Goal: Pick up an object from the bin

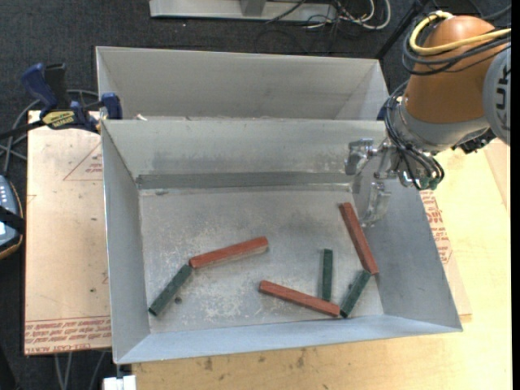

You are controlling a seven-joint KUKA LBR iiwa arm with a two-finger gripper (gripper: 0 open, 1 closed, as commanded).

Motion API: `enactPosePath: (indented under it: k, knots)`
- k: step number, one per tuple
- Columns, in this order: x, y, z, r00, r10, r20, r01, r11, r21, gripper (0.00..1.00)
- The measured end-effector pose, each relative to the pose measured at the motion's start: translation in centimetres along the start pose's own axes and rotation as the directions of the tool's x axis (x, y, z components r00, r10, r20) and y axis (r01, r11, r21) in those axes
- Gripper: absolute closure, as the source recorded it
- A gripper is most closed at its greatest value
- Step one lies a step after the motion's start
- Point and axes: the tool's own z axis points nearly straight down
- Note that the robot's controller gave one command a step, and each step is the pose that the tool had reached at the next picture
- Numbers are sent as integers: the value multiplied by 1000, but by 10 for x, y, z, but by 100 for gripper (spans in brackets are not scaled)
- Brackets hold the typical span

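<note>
One camera, high above, slightly oblique, whole grey bin [244,80] in frame, arm [451,71] at right

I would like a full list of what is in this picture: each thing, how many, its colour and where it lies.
red-brown sticks: 3, red-brown, one left of the floor's middle, one near the front wall, one along the right side
dark green sticks: 3, dark green, one at the front left, two at the front right
bin: 1, grey metal, holds all six sticks
arm: 1, orange cover, reaches in from the right
tool: 1, silver, near the far end of the right-side red-brown stick
</note>
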Motion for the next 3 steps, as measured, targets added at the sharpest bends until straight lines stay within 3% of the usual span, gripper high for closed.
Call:
enactPosePath:
  k: [1,2,3]
  knots:
    - [57,35,116,959,-285,0,285,959,-1,0]
    - [-4,3,152,771,-637,7,637,771,6,0]
    - [-5,-44,94,-154,-988,6,988,-154,9,0]
